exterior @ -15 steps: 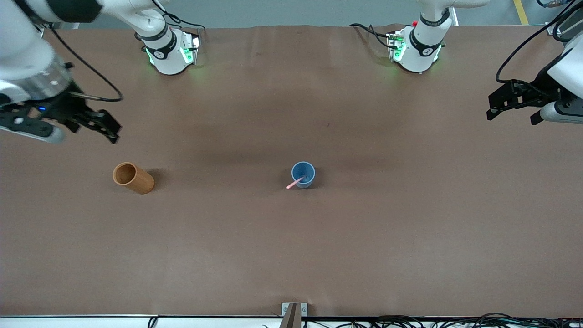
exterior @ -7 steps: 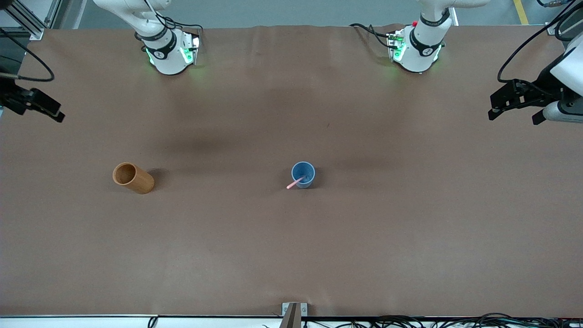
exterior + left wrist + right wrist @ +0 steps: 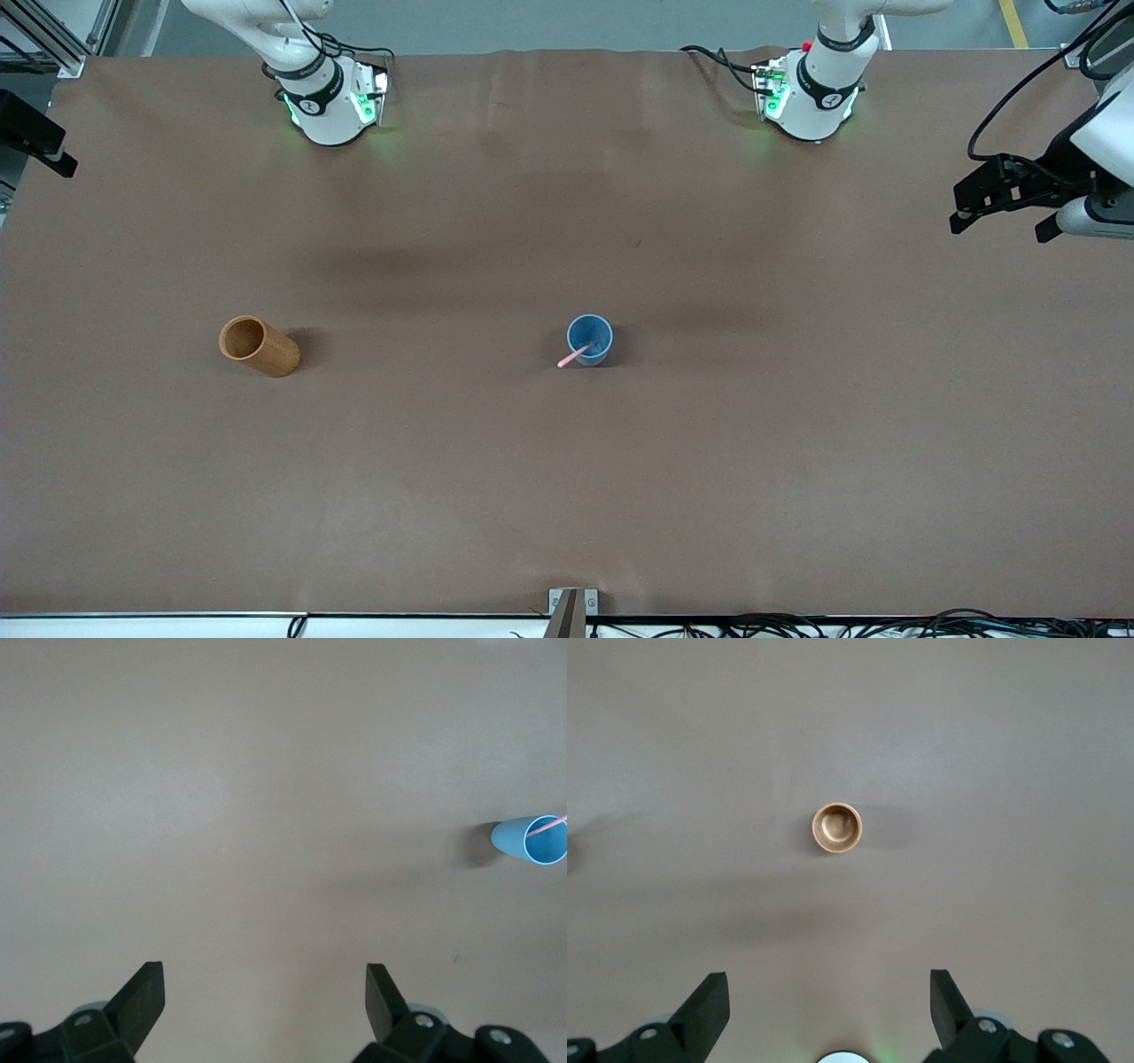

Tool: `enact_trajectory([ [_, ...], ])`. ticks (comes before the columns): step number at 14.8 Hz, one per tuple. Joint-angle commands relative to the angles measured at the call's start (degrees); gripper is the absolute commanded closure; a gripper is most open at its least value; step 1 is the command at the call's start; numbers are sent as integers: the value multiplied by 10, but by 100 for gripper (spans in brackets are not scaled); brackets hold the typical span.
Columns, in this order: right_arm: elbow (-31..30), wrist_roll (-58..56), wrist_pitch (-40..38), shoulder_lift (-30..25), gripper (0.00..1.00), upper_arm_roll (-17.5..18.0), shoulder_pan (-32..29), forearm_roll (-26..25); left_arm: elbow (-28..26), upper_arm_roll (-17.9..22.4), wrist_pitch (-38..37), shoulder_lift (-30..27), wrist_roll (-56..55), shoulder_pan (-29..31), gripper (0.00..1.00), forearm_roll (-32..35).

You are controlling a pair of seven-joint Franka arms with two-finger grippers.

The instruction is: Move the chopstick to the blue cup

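Observation:
The blue cup stands upright near the table's middle. The pale pink chopstick leans inside it, with its upper end over the rim toward the front camera. Both also show at the edge of the left wrist view: the cup and the stick. My left gripper hangs open and empty over the left arm's end of the table, well away from the cup; its jaws are wide apart. My right gripper is open and empty, high over the right arm's end; only part of it shows in the front view.
A brown wooden cup stands upright and empty toward the right arm's end, level with the blue cup. It shows from above in the right wrist view. The two arm bases stand along the table's edge farthest from the front camera.
My right gripper has drawn away from above the wooden cup, out to the table's end and nearly out of the front view. The left gripper, the cups and the chopstick have not moved.

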Motion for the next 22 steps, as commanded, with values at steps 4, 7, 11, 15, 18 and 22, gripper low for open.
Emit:
enact_trajectory([
  [4, 62, -17, -29, 47, 0, 11, 1, 14, 9, 3, -3, 0, 9, 3, 0, -6],
  [7, 62, -20, -23, 48, 0, 11, -1, 16, 9, 3, -2, 1, 10, 3, 0, -6],
  [11, 61, -48, -11, 51, 0, 7, -10, 38, 9, 3, -3, 1, 10, 3, 0, -6],
  [15, 35, -65, 7, 50, 0, 6, -29, 45, 9, 3, -3, 0, 10, 3, 0, -6],
  [18, 22, -66, 13, 49, 0, 6, -32, 44, 9, 3, -3, 0, 10, 3, 0, -6],
  [22, 21, -66, 17, 48, 0, 10, -27, 40, 9, 3, -3, 0, 9, 4, 0, -7],
])
